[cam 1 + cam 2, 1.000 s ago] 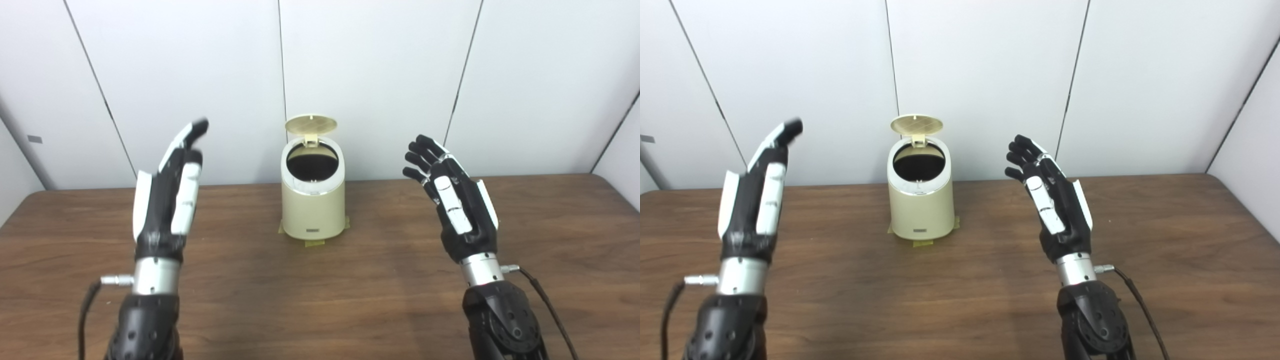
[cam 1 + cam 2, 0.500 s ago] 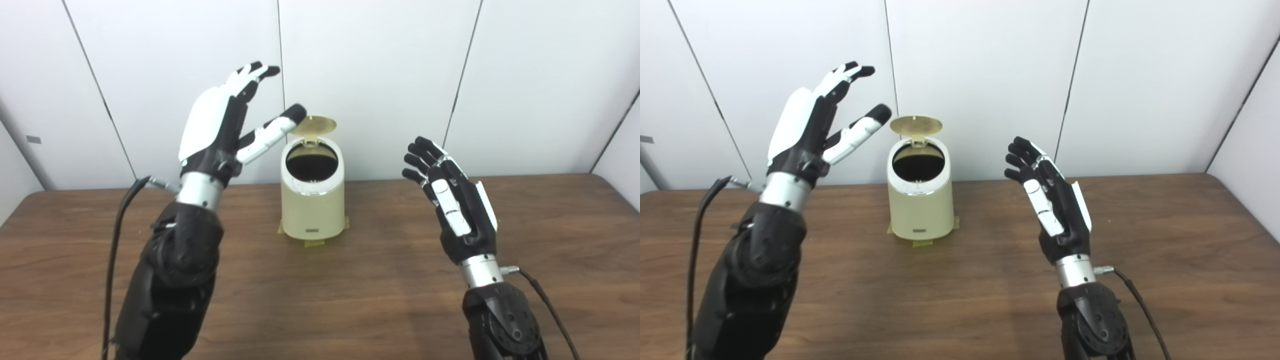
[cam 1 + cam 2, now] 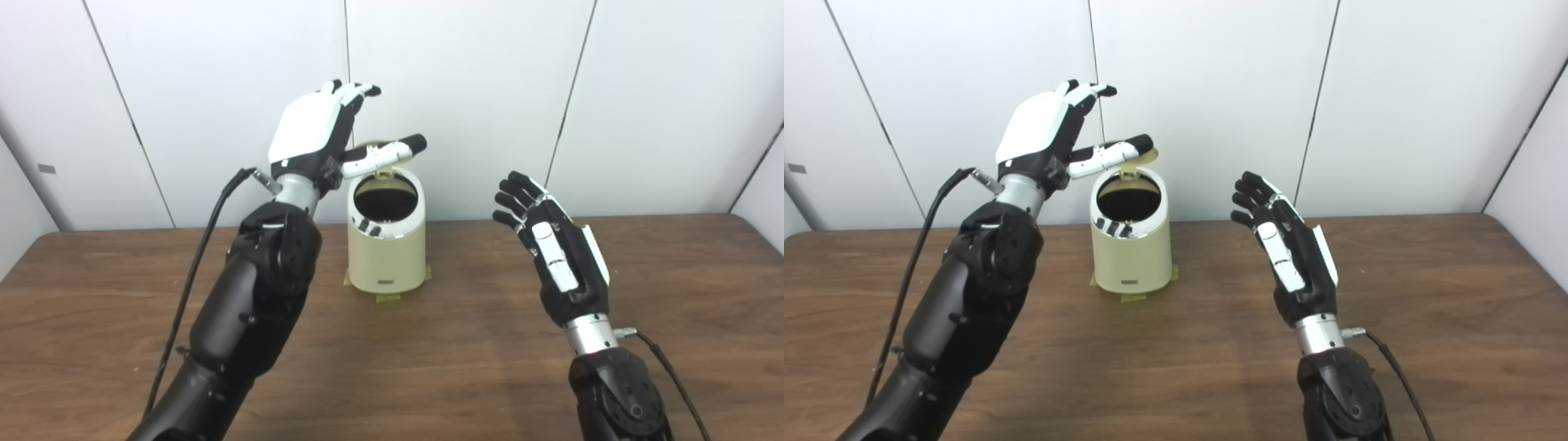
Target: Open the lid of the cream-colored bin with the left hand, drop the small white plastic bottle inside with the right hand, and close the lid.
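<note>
The lid (image 3: 384,149) should be pressed down gently by the spread left hand (image 3: 321,131) until the bin (image 3: 387,242) is shut; the right hand (image 3: 554,245) is spread, empty.

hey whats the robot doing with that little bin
The left hand is raised over the cream-colored bin, open, with its thumb reaching across in front of the upright lid; whether it touches the lid is unclear. The bin stands open on the wooden table, its inside dark. The right hand hangs open and empty to the right of the bin. No white bottle is visible anywhere, so it may already be inside.
</note>
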You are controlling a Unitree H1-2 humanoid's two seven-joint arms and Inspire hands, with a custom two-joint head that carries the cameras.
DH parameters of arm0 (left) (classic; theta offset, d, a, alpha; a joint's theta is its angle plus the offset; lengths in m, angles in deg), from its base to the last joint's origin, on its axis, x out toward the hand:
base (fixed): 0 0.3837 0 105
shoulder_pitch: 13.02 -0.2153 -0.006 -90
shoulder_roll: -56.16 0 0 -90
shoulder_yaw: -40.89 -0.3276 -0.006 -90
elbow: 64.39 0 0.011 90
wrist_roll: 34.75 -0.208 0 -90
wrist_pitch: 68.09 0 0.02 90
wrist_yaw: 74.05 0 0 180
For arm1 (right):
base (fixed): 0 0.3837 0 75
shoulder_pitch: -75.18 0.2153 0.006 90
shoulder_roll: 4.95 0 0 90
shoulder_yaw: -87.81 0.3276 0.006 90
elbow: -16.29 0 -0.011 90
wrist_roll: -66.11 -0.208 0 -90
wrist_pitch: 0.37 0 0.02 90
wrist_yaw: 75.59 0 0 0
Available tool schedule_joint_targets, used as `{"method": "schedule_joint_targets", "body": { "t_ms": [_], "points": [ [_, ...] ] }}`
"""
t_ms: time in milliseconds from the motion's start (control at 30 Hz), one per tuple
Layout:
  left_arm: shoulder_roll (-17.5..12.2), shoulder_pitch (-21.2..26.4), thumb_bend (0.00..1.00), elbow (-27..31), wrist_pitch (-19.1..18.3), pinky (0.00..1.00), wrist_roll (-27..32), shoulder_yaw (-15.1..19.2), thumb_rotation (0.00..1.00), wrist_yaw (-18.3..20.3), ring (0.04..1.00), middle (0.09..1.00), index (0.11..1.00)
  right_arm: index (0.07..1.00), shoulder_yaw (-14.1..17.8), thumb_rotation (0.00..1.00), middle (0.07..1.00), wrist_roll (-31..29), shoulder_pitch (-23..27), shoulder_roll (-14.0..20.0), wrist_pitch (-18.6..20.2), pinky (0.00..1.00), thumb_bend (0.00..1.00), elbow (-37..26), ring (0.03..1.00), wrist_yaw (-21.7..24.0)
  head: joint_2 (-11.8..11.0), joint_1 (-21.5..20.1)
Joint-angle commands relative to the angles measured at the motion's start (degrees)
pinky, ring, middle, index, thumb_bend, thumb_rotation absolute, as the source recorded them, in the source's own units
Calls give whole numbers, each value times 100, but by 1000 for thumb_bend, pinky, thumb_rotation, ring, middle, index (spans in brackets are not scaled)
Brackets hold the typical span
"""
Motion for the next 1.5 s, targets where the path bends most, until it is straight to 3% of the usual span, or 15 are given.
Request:
{"method": "schedule_joint_targets", "body": {
  "t_ms": [0,267,433,633,967,1467],
  "points": [
    [-47,527,934,-111,35,1000,-192,-35,999,2,1000,922,900,829,26,694,838,-67,140,22,-232,779,252,-117,840,57,3,0],
    [6,682,959,-513,-33,1000,-346,-239,1000,276,1000,906,873,829,12,701,838,-55,151,-2,-264,772,247,-59,834,90,-33,-38],
    [77,534,968,-540,22,1000,-285,-265,984,301,1000,985,877,821,29,680,832,-54,163,-37,-214,759,250,-83,823,68,-22,-39],
    [28,423,982,-576,102,1000,-420,-534,1000,373,1000,929,874,818,28,675,829,-9,167,-67,-219,758,248,-66,816,42,-22,-64],
    [65,240,981,-614,37,1000,-516,-651,993,380,1000,883,848,812,8,672,824,56,162,-128,-14,759,244,-228,813,-71,39,-78],
    [148,-53,954,70,-44,1000,-878,-652,1000,983,1000,877,846,812,-9,661,820,86,180,-110,133,756,245,-347,810,-141,178,-112]
  ]
}}
